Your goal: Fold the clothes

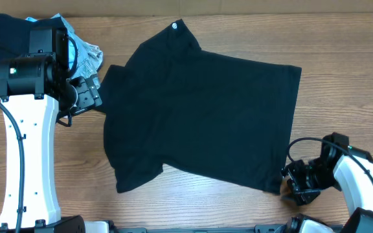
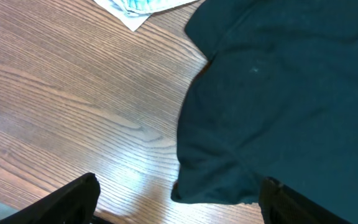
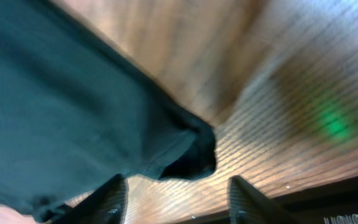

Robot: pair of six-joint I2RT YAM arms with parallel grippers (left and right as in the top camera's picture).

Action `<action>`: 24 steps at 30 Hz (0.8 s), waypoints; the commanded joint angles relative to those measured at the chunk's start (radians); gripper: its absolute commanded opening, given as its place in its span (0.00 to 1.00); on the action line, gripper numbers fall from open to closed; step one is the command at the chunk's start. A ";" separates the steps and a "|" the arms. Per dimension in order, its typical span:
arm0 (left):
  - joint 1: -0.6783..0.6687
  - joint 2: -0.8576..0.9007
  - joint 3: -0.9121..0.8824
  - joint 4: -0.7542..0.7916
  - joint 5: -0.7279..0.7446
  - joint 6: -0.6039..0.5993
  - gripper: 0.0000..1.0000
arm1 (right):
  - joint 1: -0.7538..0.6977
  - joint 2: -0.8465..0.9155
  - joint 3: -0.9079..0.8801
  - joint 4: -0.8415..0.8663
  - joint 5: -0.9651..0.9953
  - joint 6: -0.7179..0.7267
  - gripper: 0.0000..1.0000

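Though nr tee [image 1: 199, 116], blue cloth [image 1: 89, 58] apart.

Left gripper [image 2: 179, 186] fingers spread, right gripper [image 3: 178, 183] likewise

Three garments [image 1: 199, 116] (two black), two arms [image 1: 28, 155]

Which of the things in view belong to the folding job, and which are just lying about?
Job:
black T-shirt
light-blue piece and small black piece, beside the left arm
left claw, open high above the table, and right claw, open at the shirt's edge

Lying about:
nothing loose that I can see, apart from the wooden table itself
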 commanded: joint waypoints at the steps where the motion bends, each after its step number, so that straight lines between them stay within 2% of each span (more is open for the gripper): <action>1: 0.005 -0.005 -0.010 0.002 -0.013 0.011 0.87 | 0.006 -0.005 -0.054 0.028 -0.005 0.051 0.51; 3: 0.005 -0.005 -0.010 0.002 -0.013 0.011 0.88 | 0.006 -0.005 -0.086 0.058 -0.005 0.059 0.49; 7: 0.005 -0.005 -0.010 0.003 -0.013 0.011 0.91 | 0.006 -0.005 -0.119 0.143 -0.005 0.087 0.28; 10: 0.005 -0.005 -0.013 0.002 -0.013 0.011 0.91 | 0.006 -0.006 -0.089 0.150 -0.004 0.076 0.24; 13: 0.005 -0.005 -0.032 0.008 -0.013 0.011 0.92 | 0.006 -0.006 -0.046 0.138 -0.005 0.042 0.10; 16: 0.005 -0.005 -0.069 0.016 -0.013 -0.002 0.93 | 0.006 -0.007 0.005 0.093 0.000 -0.005 0.04; 22: 0.006 -0.005 -0.191 0.040 -0.008 -0.046 0.94 | 0.006 -0.008 0.078 0.047 -0.013 -0.069 0.04; 24: 0.006 -0.005 -0.246 0.065 0.010 -0.058 0.97 | 0.006 -0.008 0.079 0.048 -0.013 -0.069 0.04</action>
